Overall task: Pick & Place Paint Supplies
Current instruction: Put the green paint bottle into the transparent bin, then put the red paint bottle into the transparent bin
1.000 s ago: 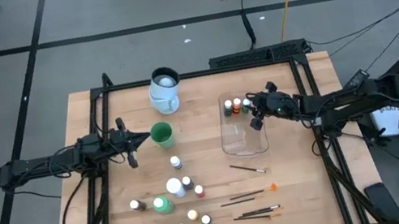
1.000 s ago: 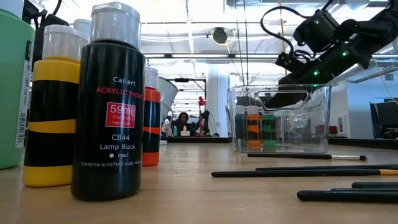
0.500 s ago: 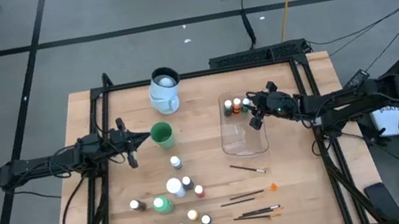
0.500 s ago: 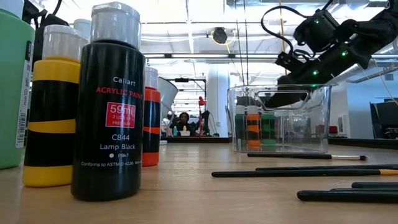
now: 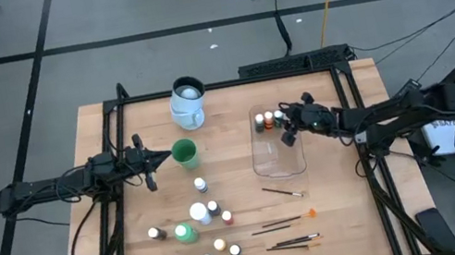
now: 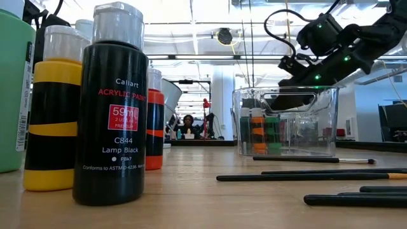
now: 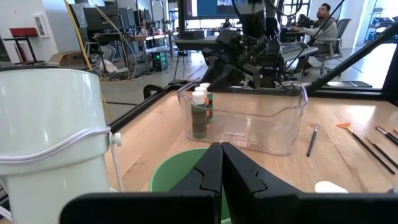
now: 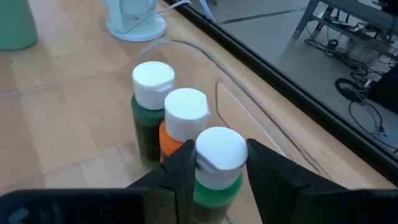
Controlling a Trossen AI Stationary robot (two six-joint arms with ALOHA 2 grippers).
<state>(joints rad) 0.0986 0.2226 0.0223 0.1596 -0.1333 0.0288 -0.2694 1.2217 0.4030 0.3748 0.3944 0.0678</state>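
My right gripper (image 5: 287, 132) reaches over the clear tub (image 5: 278, 158) and is part open around a green white-capped bottle (image 8: 217, 163). Right beside that bottle in the tub stand an orange bottle (image 8: 185, 118) and a dark green bottle (image 8: 151, 106). Many small bottles (image 5: 216, 231), a larger green bottle (image 5: 186, 233) and several thin brushes (image 5: 289, 222) sit on the table's near half. My left gripper (image 5: 150, 166) waits shut at the left, beside a green cup (image 5: 184, 153). My right gripper straddles the green bottle just under its white cap (image 8: 219, 149), one finger (image 8: 180, 171) on each side. The fingers slant down from the table's right side. The bottle stays upright inside the tub, its base (image 6: 273, 147) level with the bases of the two other bottles.
A white-and-pale-blue mug (image 5: 187, 102) stands at the table's far edge, left of the tub. A lone brush (image 5: 283, 193) lies just near of the tub. In the low view a black bottle (image 6: 119, 108) and a yellow bottle (image 6: 54, 114) stand close to the camera.
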